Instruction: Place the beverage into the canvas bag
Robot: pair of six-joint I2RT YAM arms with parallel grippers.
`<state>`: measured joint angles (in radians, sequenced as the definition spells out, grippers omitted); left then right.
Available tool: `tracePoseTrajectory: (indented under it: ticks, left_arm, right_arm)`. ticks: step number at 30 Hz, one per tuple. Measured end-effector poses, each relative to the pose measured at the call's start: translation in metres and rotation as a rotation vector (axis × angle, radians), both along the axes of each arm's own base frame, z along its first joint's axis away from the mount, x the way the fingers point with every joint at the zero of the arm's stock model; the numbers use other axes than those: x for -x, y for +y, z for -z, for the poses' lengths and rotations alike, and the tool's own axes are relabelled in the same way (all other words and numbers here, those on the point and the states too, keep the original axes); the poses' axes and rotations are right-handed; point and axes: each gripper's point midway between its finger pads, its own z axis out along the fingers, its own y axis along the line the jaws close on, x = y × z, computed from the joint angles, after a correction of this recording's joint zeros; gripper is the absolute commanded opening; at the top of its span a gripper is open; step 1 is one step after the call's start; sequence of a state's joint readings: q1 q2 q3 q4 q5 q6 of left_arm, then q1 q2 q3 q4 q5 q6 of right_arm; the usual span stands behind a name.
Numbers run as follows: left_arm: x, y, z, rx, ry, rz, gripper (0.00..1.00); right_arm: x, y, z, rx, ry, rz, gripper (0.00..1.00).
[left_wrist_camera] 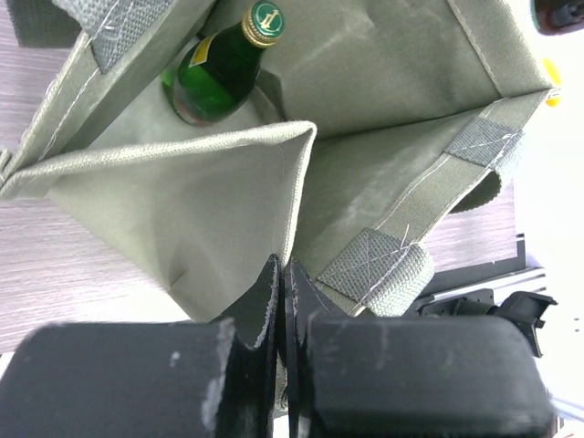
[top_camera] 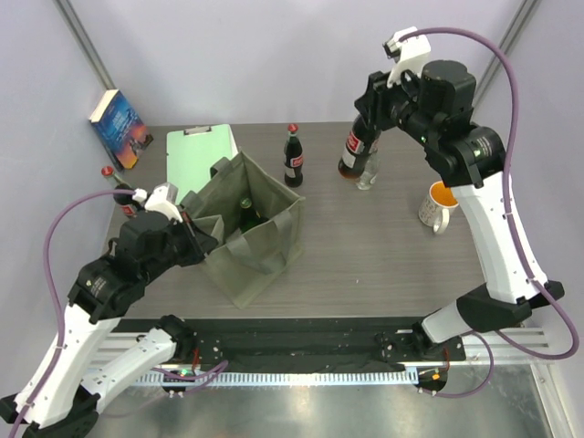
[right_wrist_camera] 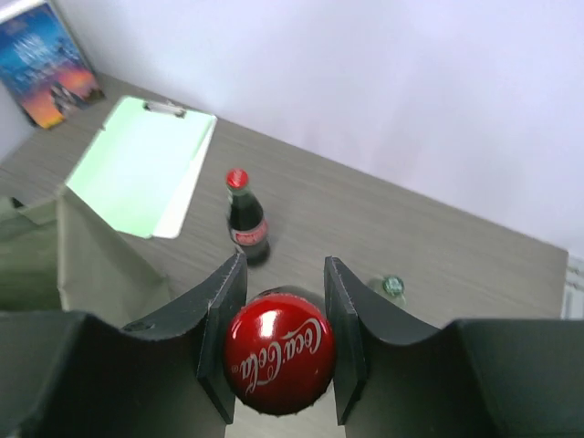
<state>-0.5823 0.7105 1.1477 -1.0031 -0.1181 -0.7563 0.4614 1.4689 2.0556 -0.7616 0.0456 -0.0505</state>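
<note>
The olive-grey canvas bag (top_camera: 260,239) stands open at the middle left, with a green bottle (top_camera: 245,213) inside. In the left wrist view the green bottle (left_wrist_camera: 224,68) stands in the bag (left_wrist_camera: 182,196) behind its folded-in side wall. My left gripper (top_camera: 194,239) is shut on the bag's near left wall; its tips (left_wrist_camera: 284,266) pinch the fabric edge. My right gripper (top_camera: 367,120) is shut on the neck of a cola bottle (top_camera: 354,152) at the back, right of the bag. Its red cap (right_wrist_camera: 278,351) sits between my fingers (right_wrist_camera: 226,301).
A second cola bottle (top_camera: 293,157) (right_wrist_camera: 246,219) stands behind the bag. A clear bottle (top_camera: 368,173) with a green cap (right_wrist_camera: 392,286) is next to the held one. A mug (top_camera: 439,206), mint-green clipboard (top_camera: 196,151), book (top_camera: 119,128) and another bottle (top_camera: 121,193) are around.
</note>
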Motion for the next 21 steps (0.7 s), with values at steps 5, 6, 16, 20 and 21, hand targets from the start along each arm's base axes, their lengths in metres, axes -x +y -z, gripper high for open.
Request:
tracePoseTrajectory:
  ticks: [5,6,16,20,21]
  left_arm:
    - [-0.001,-0.003,-0.001,0.009,0.002,0.008,0.0]
    - [-0.002,-0.004,-0.001,0.01,0.003,0.01,0.0]
    - [-0.003,-0.006,-0.001,0.015,0.002,0.014,0.0]
    - [-0.004,-0.008,0.0,0.021,0.002,0.015,0.0]
    - [-0.004,-0.008,0.0,0.022,0.001,0.014,0.0]
  right_arm:
    - [0.003,0.019,-0.024,-0.054,-0.042,-0.082,0.01]
    - [0.004,0.024,-0.025,-0.066,-0.04,-0.098,0.01]
    - [0.019,0.077,-0.035,-0.139,-0.05,-0.267,0.01]
    - [0.035,0.107,-0.053,-0.194,-0.099,-0.368,0.01]
    - [0.039,0.113,-0.058,-0.208,-0.111,-0.389,0.01]
